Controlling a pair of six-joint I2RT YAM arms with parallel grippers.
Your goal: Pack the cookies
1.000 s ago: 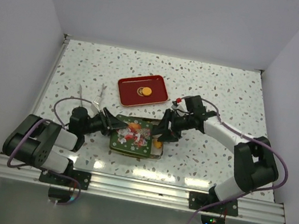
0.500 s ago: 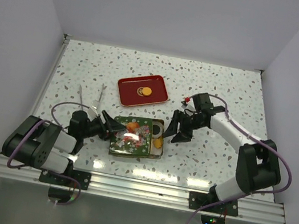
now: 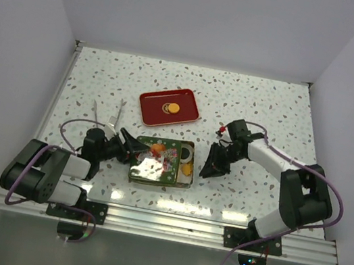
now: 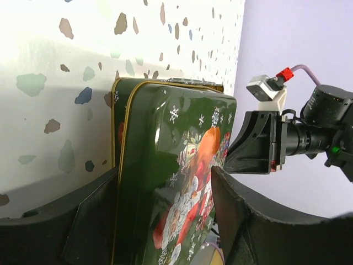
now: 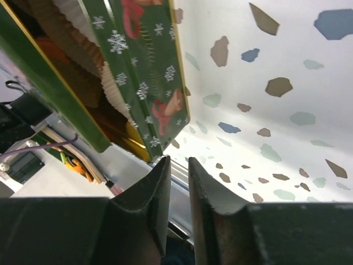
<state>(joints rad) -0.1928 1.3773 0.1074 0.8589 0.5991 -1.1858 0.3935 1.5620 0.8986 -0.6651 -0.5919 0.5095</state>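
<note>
Nearest you, your left gripper (image 3: pixel 131 148) lies low at the left side of the green Christmas tin (image 3: pixel 155 178), its jaws spread to either side of the lid (image 4: pixel 176 160). From the left wrist view you cannot tell whether the fingers press the lid or merely flank it. The lid sits askew over the tin and leaves the right end uncovered. There you can see some of the cookies (image 3: pixel 186 170), orange and yellow, lying in the tin by a white paper cup (image 3: pixel 187 153). Your right gripper (image 5: pixel 180 161) is just beside the tin's right wall and apart from it, its jaws all but closed on nothing, with only a thin slit between the tips. Farther back on the speckled tabletop (image 3: pixel 270 108) stands the red tray (image 3: pixel 188 106), close behind the tin, with one orange cookie (image 3: pixel 173 108) on it. Two thin pale sticks (image 3: pixel 120 110) lie left of the tray.
</note>
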